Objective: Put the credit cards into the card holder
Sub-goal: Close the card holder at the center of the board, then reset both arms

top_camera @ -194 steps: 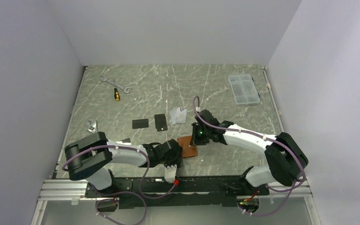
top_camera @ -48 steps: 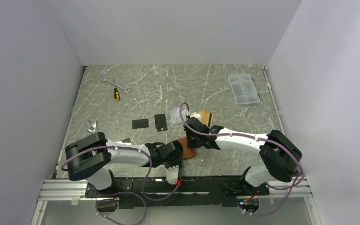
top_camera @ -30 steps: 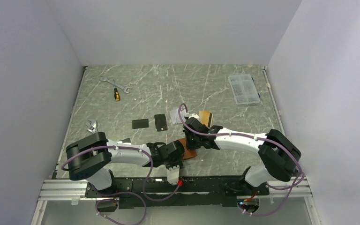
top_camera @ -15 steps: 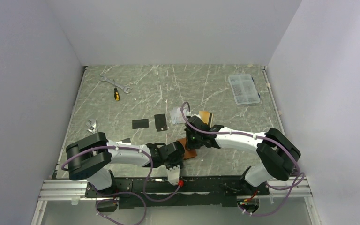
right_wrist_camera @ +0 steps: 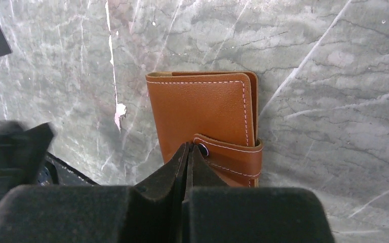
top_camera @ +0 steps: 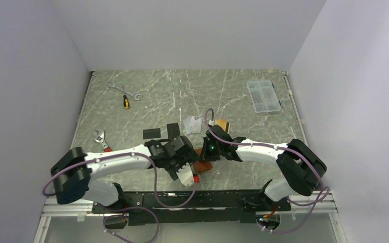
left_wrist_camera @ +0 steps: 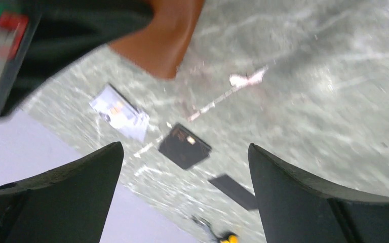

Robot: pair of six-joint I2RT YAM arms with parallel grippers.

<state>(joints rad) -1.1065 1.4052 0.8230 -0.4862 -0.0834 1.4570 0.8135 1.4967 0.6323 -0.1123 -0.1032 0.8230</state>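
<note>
card holder [right_wrist_camera: 202, 109] partly hidden behind right hand [right_wrist_camera: 187, 149]

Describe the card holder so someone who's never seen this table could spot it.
On the marble table, look midway along the near edge. The card holder lies folded there, at the tips of the shut right gripper. It alone is tan-brown leather, with white stitching and a snap tab, unlike the thin credit cards beyond it.

White arms [top_camera: 119, 160] — black joints [top_camera: 71, 178], purple cables [top_camera: 155, 183]
</note>
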